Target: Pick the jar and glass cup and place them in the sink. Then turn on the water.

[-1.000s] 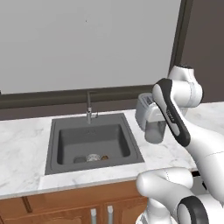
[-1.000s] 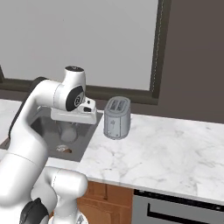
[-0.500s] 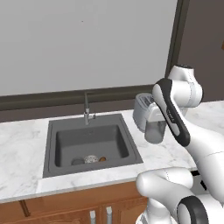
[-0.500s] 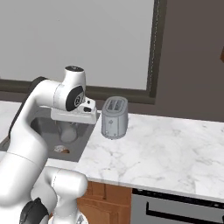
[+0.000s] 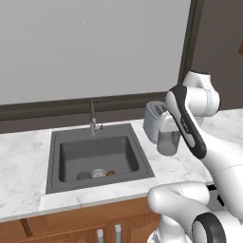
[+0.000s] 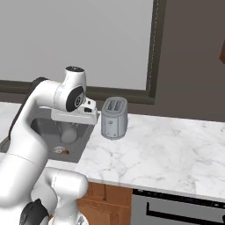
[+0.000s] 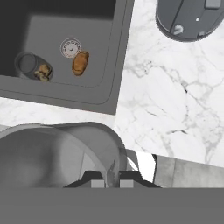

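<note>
My gripper (image 7: 112, 178) is shut on the rim of the glass cup (image 7: 57, 153), a plain grey tumbler. It hangs by the marble counter's front edge, in front of the sink (image 7: 109, 65). From the left base, the glass cup (image 5: 168, 142) hangs under the hand beside the toaster. From the right base, the glass cup (image 6: 68, 132) sits over the basin's edge. The jar (image 7: 33, 65), with brown bits inside, lies on the sink floor left of the drain (image 7: 70, 47); from the left base the jar (image 5: 84, 176) is a small grey shape. The water is out of view.
A grey toaster (image 5: 154, 121) (image 6: 114, 117) stands on the counter right of the sink, farther back than the cup. A small brown lump (image 7: 80, 62) lies by the drain. The dark faucet (image 5: 93, 116) rises at the sink's back edge. Marble counter (image 6: 167, 149) stretches to the right.
The whole picture has slid slightly left, so the camera has moved a little to the right. The arm keeps its pose and the gripper stays shut on the glass cup.
</note>
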